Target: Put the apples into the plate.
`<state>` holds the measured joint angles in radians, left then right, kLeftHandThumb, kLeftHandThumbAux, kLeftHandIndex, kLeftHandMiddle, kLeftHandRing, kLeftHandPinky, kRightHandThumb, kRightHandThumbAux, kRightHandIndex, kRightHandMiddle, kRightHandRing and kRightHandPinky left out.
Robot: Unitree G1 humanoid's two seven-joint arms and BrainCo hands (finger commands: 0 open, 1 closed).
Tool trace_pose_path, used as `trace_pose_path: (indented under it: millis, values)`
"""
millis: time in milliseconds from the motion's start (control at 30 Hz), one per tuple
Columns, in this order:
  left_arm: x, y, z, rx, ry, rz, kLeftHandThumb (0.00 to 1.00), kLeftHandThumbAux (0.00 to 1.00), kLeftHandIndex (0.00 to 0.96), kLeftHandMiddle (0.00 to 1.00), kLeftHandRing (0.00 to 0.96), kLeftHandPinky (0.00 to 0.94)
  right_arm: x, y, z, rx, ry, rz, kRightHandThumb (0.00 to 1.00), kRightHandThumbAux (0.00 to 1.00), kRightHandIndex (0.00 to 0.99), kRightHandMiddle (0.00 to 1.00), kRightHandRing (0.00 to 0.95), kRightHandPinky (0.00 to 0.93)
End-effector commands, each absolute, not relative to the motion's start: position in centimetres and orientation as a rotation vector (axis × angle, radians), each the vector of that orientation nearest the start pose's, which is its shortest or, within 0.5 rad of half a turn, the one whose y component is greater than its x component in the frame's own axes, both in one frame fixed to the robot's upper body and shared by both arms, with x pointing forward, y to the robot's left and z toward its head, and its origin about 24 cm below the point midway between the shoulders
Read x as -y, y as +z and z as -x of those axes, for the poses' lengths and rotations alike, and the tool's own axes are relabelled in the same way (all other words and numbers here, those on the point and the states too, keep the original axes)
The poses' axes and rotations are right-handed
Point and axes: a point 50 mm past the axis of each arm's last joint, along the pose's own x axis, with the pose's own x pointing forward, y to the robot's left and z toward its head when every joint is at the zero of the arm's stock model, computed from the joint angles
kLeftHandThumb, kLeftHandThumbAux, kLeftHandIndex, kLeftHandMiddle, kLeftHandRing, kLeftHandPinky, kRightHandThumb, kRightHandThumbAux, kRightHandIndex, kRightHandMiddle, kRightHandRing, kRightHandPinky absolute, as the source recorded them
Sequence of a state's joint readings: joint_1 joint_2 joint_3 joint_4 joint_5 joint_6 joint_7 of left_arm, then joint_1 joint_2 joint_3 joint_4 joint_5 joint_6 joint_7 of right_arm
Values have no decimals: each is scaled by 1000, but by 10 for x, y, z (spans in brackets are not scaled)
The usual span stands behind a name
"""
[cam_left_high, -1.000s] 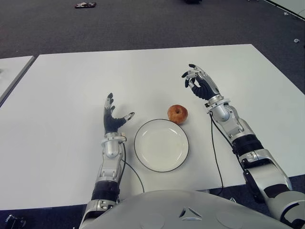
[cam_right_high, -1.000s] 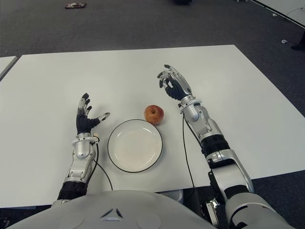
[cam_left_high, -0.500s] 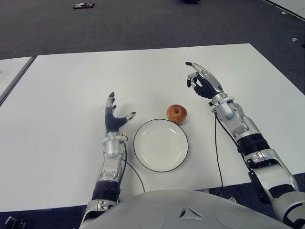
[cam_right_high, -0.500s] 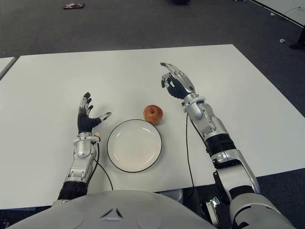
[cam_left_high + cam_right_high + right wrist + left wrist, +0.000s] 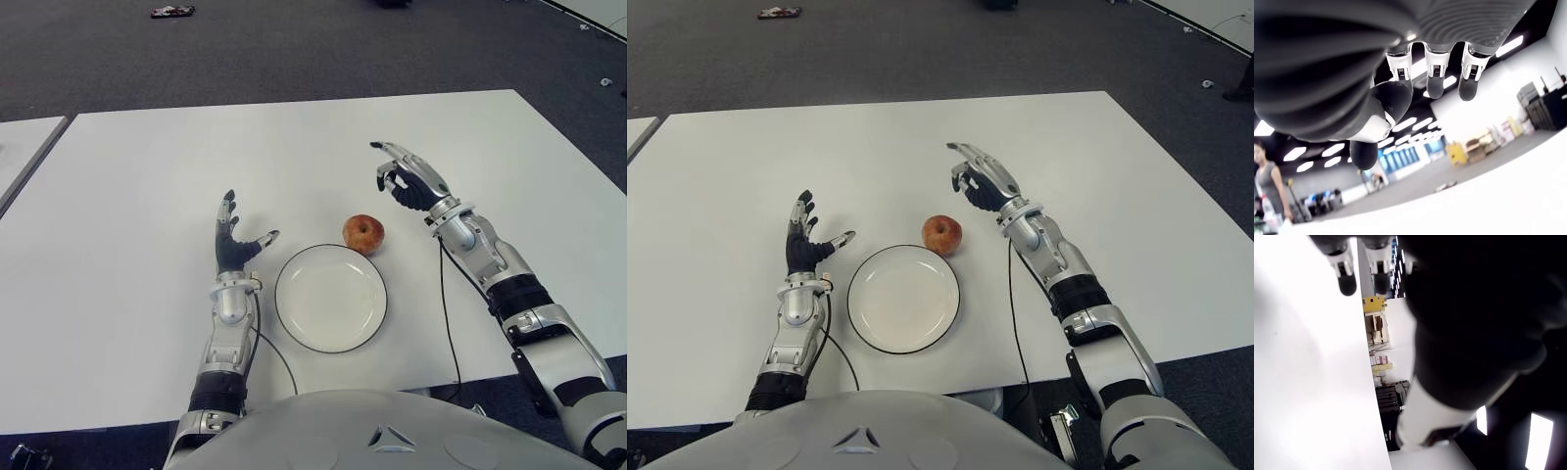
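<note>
While right hand (image 5: 407, 182) hovers near apple (image 5: 363, 233), fingers (image 5: 1432, 81) spread, empty.

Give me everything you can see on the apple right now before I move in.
The apple is a single round fruit, reddish with paler orange-yellow patches, and its stem dimple faces up. It sits on the white table, just beyond the far right rim of the empty white plate, very close to the rim; whether they touch I cannot tell. No hand touches it: the right hand is hovering just beyond it and slightly to its right with nothing in it, and the left hand is open on the plate's left side.
</note>
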<state>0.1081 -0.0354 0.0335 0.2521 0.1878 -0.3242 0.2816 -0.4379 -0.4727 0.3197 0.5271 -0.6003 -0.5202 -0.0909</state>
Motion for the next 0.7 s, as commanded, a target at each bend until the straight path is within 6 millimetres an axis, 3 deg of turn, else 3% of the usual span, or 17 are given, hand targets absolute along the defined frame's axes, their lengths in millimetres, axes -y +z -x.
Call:
trace_pose_path:
  millis: [33, 267, 700]
  values:
    - [-165, -10, -217, -32, 294, -150, 0, 572, 0, 0, 0, 0, 149, 68, -310, 422, 584, 1119, 391, 189, 0, 0, 0, 0]
    - [-165, -10, -217, -31, 293, -153, 0, 571, 0, 0, 0, 0, 139, 64, -298, 433, 740, 1234, 407, 130, 0, 0, 0, 0]
    - [-164, -10, -217, -27, 295, -149, 4, 582, 0, 0, 0, 0, 130, 43, -296, 487, 753, 1377, 347, 71, 0, 0, 0, 0]
